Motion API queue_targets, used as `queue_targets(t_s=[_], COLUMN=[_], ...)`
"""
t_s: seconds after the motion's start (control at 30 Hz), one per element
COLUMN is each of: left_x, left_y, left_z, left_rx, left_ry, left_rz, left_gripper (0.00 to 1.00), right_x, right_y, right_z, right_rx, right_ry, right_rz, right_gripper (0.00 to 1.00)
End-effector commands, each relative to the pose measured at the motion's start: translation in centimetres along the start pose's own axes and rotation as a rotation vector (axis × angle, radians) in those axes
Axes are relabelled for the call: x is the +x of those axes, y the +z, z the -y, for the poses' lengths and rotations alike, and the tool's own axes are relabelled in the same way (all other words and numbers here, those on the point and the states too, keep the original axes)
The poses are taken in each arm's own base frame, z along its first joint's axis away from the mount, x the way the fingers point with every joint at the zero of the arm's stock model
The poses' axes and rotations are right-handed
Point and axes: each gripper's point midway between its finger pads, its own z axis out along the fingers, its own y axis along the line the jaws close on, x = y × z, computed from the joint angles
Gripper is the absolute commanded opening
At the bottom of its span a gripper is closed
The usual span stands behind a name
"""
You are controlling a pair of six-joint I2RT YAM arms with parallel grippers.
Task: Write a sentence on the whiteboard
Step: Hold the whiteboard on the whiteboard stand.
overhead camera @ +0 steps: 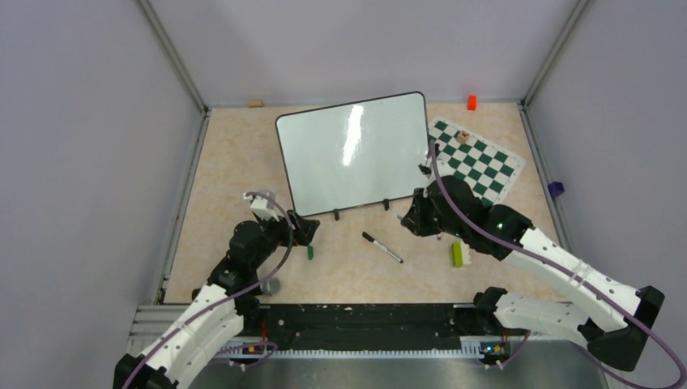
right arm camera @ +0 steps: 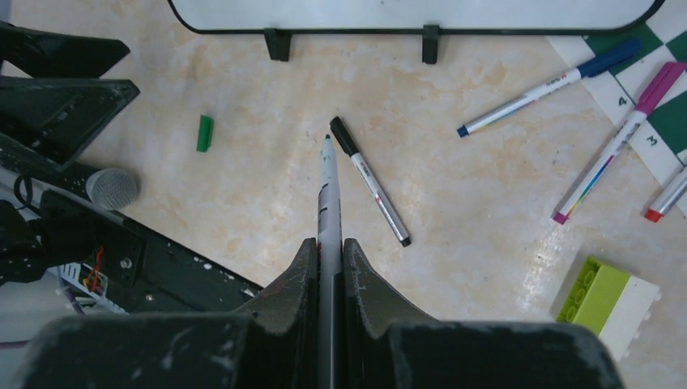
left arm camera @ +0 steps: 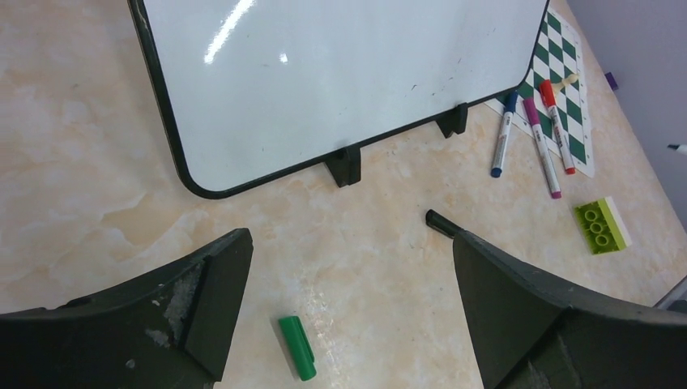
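Observation:
The whiteboard [overhead camera: 356,154] stands tilted at the middle back on small black feet. Its face [left arm camera: 340,73] is bare white, and no sentence shows on it. My right gripper [right arm camera: 328,243] is shut on an uncapped marker [right arm camera: 328,190] whose dark teal tip points toward the board's lower edge [right arm camera: 405,14]. In the top view that gripper [overhead camera: 413,219] hangs just right of the board's feet. My left gripper [left arm camera: 348,243] is open and holds nothing. It hovers over the table near the board's lower left corner, above a green cap [left arm camera: 297,348] lying loose.
A black-capped marker [overhead camera: 381,248] lies between the arms. Blue [left arm camera: 502,134], magenta [left arm camera: 541,146] and red [left arm camera: 557,126] markers rest at the edge of the chess mat [overhead camera: 478,162]. A green-and-white brick [overhead camera: 458,254] sits at the right, and an orange block [overhead camera: 471,102] by the back wall.

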Motion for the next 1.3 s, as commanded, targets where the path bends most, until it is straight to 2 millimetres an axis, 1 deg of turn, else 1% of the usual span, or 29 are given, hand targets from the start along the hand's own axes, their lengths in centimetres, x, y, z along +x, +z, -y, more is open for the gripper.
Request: queue_targets(t_s=[0.0, 0.07, 0.2, 0.23, 0.27, 0.33, 0.47, 0.6, 0.67, 0.73, 0.83, 0.9, 0.93, 1.0, 1.03, 1.07, 1.1, 1.13, 1.17, 1.2, 1.27], left_x=[-3.7, -4.8, -6.7, -6.9, -6.9, -7.0, -7.6, -9.7, -10.9, -11.4, -11.7, -11.8, -11.8, -11.9, -12.0, -12.1, -12.1, -12.1, -12.2, -12.3, -12.3], left_y=[-0.1, -0.1, -0.8, -0.9, -1.0, -0.9, -0.9, -0.6, -0.8, -0.8, -0.5, -0.1, 0.0, 0.1, 0.0, -0.1, -0.2, -0.3, -0.3, -0.3, -0.3], left_z=[1.0, 0.4, -3.6, -4.2, -4.4, -4.1, -4.1, -4.9, -5.1, -5.6, -6.9, -6.5, -6.5, -7.4, -8.0, -8.2, -8.0, -7.4, -6.6, -6.1, -6.6], left_rx=[0.044, 0.003, -0.23, -0.257, -0.258, -0.222, -0.147, -0.077, -0.044, -0.051, -0.076, -0.025, -0.018, -0.07, -0.103, -0.121, -0.114, -0.085, -0.046, -0.022, -0.045], left_ry=[0.094, 0.144, 0.147, 0.148, 0.151, 0.161, 0.165, 0.106, 0.101, 0.092, 0.049, 0.042, 0.035, 0.001, -0.018, -0.025, -0.021, -0.003, 0.019, 0.032, 0.019], left_rz=[0.166, 0.203, 0.281, 0.29, 0.291, 0.296, 0.299, 0.331, 0.362, 0.385, 0.385, 0.366, 0.359, 0.348, 0.343, 0.346, 0.342, 0.339, 0.336, 0.332, 0.331], left_gripper=[0.99, 0.99, 0.99, 0.98, 0.97, 0.93, 0.92, 0.92, 0.92, 0.93, 0.95, 0.95, 0.98, 0.99, 0.96, 0.89, 0.81, 0.77, 0.8, 0.96, 0.99], right_x=[-5.4, -5.9, -6.8, -7.0, -7.2, -7.5, -8.0, -8.0, -8.1, -8.0, -8.1, -8.2, -8.2, -8.1, -8.1, -8.0, -7.9, -7.8, -7.7, -7.6, -7.5], right_y=[-1.4, -1.0, 0.2, 0.4, 0.6, 0.7, 0.8, 1.1, 1.1, 1.1, 1.0, 1.0, 1.0, 1.0, 1.0, 1.0, 1.0, 1.0, 1.0, 1.0, 0.9], right_z=[-2.2, -2.6, -3.7, -4.0, -4.3, -4.7, -4.8, -4.8, -4.9, -4.8, -4.6, -4.5, -4.6, -4.6, -4.6, -4.6, -4.6, -4.6, -4.6, -4.5, -4.4], right_rx=[-0.051, -0.055, -0.064, -0.068, -0.075, -0.086, -0.092, -0.088, -0.089, -0.088, -0.079, -0.078, -0.081, -0.083, -0.086, -0.089, -0.093, -0.094, -0.096, -0.096, -0.097], right_ry=[-0.005, -0.016, -0.045, -0.048, -0.052, -0.054, -0.05, -0.057, -0.063, -0.073, -0.081, -0.089, -0.093, -0.099, -0.1, -0.101, -0.104, -0.105, -0.106, -0.105, -0.104], right_rz=[0.157, 0.161, 0.149, 0.147, 0.147, 0.152, 0.17, 0.172, 0.172, 0.172, 0.18, 0.184, 0.185, 0.183, 0.181, 0.179, 0.179, 0.177, 0.179, 0.18, 0.181], right_gripper=[0.0, 0.0, 0.0, 0.0, 0.0, 0.0, 0.0, 0.0, 0.0, 0.0, 0.0, 0.0, 0.0, 0.0, 0.0, 0.0, 0.0, 0.0, 0.0, 0.0, 0.0])
